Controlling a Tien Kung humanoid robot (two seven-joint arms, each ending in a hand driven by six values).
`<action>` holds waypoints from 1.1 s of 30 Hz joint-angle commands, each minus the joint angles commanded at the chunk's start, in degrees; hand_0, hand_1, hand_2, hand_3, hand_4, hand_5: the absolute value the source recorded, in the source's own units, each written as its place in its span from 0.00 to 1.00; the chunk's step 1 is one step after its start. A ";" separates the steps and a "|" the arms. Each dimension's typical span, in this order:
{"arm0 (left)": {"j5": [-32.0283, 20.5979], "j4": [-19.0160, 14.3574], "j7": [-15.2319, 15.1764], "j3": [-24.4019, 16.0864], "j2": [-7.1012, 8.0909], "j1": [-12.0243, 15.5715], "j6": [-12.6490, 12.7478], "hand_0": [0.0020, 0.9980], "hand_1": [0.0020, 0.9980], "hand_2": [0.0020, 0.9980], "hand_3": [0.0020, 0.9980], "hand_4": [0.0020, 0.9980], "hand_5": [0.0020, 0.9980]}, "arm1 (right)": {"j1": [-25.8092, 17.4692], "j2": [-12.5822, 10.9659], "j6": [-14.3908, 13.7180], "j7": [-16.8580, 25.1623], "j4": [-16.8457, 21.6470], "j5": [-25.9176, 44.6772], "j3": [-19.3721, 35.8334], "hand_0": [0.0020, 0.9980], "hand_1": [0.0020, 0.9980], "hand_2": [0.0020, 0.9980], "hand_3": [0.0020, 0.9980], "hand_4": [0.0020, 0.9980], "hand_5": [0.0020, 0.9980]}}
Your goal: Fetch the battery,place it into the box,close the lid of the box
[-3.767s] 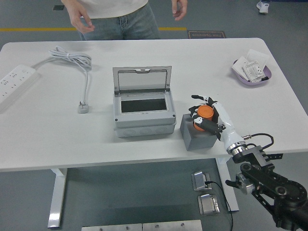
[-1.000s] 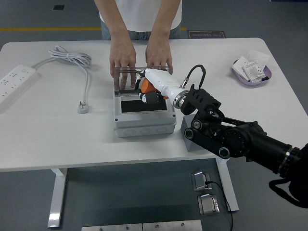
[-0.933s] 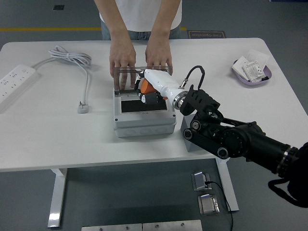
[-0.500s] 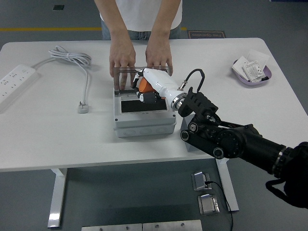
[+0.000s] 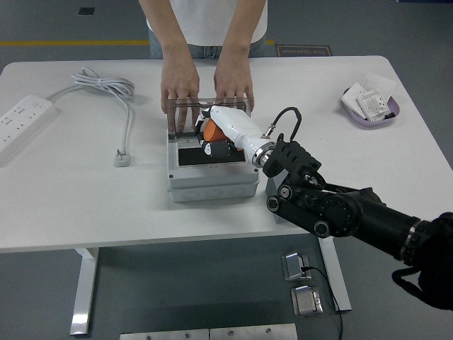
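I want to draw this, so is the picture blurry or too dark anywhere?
In the head view everything is sharp and evenly lit: the white table shows only soft, faint shadows. The clear lid of the grey plastic box looks see-through, without strong glare. The black right arm is dark, so its details are hard to see.

The right hand (image 5: 225,131) covers most of the orange battery (image 5: 211,130), and its fingers on the far side are hidden. The person's hands (image 5: 179,88) show through the open lid (image 5: 191,113). The person is cut off at the top edge. Print on the packets in the purple dish (image 5: 370,106) is too small to read. The power strip (image 5: 23,120) runs off the left edge.
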 joint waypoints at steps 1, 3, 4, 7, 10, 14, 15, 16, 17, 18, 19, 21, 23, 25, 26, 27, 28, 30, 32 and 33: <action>0.04 0.00 0.01 -0.04 0.00 0.01 -0.02 0.64 0.71 0.62 0.60 0.61 0.13 | -0.07 -0.02 0.18 0.07 -0.02 0.14 0.04 0.39 0.40 0.47 0.54 0.45 0.13; 0.10 0.00 0.01 -0.09 -0.02 0.02 -0.05 0.64 0.71 0.62 0.60 0.60 0.13 | -0.19 -0.07 0.49 0.22 -0.08 0.39 0.10 0.55 0.52 0.58 0.57 0.50 0.09; 0.12 0.01 0.00 -0.10 -0.04 0.01 -0.08 0.64 0.71 0.62 0.60 0.60 0.13 | -0.24 -0.08 0.63 0.31 -0.14 0.53 0.12 0.55 0.52 0.58 0.57 0.50 0.09; 0.07 0.01 -0.01 -0.03 -0.06 0.00 -0.15 0.64 0.71 0.62 0.60 0.60 0.13 | -0.33 -0.10 0.87 0.56 -0.28 0.85 0.14 0.55 0.52 0.58 0.57 0.50 0.09; 0.06 0.00 0.01 0.01 -0.07 0.01 -0.21 0.64 0.71 0.62 0.60 0.60 0.13 | -0.42 -0.09 1.04 0.70 -0.34 1.02 0.15 0.69 0.61 0.65 0.64 0.54 0.09; 0.28 0.00 0.08 -0.13 -0.06 0.04 -0.30 0.64 0.71 0.62 0.60 0.60 0.13 | -0.57 -0.08 1.34 0.91 -0.41 1.33 0.11 0.79 0.69 0.70 0.73 0.55 0.08; 0.32 0.00 0.09 -0.13 -0.06 0.04 -0.35 0.64 0.71 0.62 0.60 0.60 0.13 | -0.61 -0.08 1.36 0.98 -0.43 1.38 0.11 0.79 0.69 0.70 0.73 0.55 0.08; 0.35 0.00 0.11 -0.15 -0.06 0.03 -0.39 0.64 0.71 0.62 0.60 0.60 0.13 | -0.64 -0.09 1.38 1.08 -0.45 1.48 0.12 0.79 0.69 0.70 0.73 0.55 0.08; 0.38 0.00 0.11 -0.16 -0.07 0.02 -0.44 0.64 0.71 0.62 0.60 0.60 0.13 | -0.67 -0.10 1.41 1.21 -0.48 1.62 0.14 0.79 0.69 0.70 0.73 0.55 0.08; 0.40 0.01 0.11 -0.16 -0.08 0.02 -0.49 0.64 0.71 0.62 0.60 0.60 0.13 | -0.69 -0.11 1.43 1.31 -0.49 1.69 0.17 0.79 0.69 0.70 0.73 0.55 0.08; 0.42 0.01 0.12 -0.14 -0.10 0.00 -0.57 0.64 0.71 0.62 0.60 0.60 0.13 | -0.70 -0.13 1.49 1.48 -0.51 1.79 0.21 0.79 0.69 0.70 0.73 0.55 0.08; 0.41 0.02 0.13 -0.08 -0.14 -0.03 -0.72 0.64 0.71 0.61 0.60 0.60 0.13 | -0.72 -0.16 1.55 1.73 -0.50 1.95 0.29 0.86 0.72 0.73 0.82 0.56 0.08; 0.42 0.02 0.15 -0.05 -0.19 -0.05 -0.85 0.64 0.71 0.61 0.60 0.60 0.13 | -0.75 -0.19 1.72 1.89 -0.40 2.06 0.39 0.86 0.72 0.73 0.82 0.56 0.08; 0.40 0.03 0.14 0.03 -0.21 -0.07 -0.94 0.64 0.71 0.61 0.60 0.60 0.13 | -0.79 -0.25 1.95 1.99 -0.20 2.12 0.56 0.86 0.72 0.73 0.82 0.56 0.08; 0.43 0.03 0.15 0.00 -0.22 -0.09 -0.98 0.64 0.71 0.61 0.60 0.60 0.13 | -0.83 -0.31 2.12 2.05 -0.04 2.15 0.70 0.88 0.73 0.74 0.84 0.57 0.08; 0.48 0.02 0.17 -0.03 -0.23 -0.09 -1.01 0.64 0.71 0.61 0.60 0.60 0.13 | -0.87 -0.36 2.29 2.13 0.15 2.18 0.85 0.88 0.73 0.74 0.84 0.57 0.08; 0.52 0.02 0.18 -0.05 -0.24 -0.10 -1.04 0.64 0.71 0.61 0.60 0.60 0.13 | -0.92 -0.45 2.50 2.27 0.41 2.22 1.05 0.88 0.73 0.74 0.84 0.57 0.08; 0.62 0.02 0.20 -0.11 -0.27 -0.12 -1.07 0.64 0.71 0.61 0.60 0.60 0.13 | -1.00 -0.67 2.90 2.68 0.95 2.35 1.46 0.88 0.73 0.74 0.84 0.57 0.08; 0.64 0.02 0.20 -0.10 -0.30 -0.14 -1.10 0.64 0.71 0.61 0.60 0.59 0.13 | -1.04 -0.89 3.24 3.11 1.37 2.49 1.78 0.89 0.73 0.74 0.84 0.57 0.08; 0.65 0.02 0.20 -0.10 -0.33 -0.15 -1.11 0.64 0.71 0.61 0.60 0.59 0.13 | -1.05 -0.98 3.34 3.24 1.51 2.54 1.89 0.89 0.73 0.74 0.84 0.57 0.08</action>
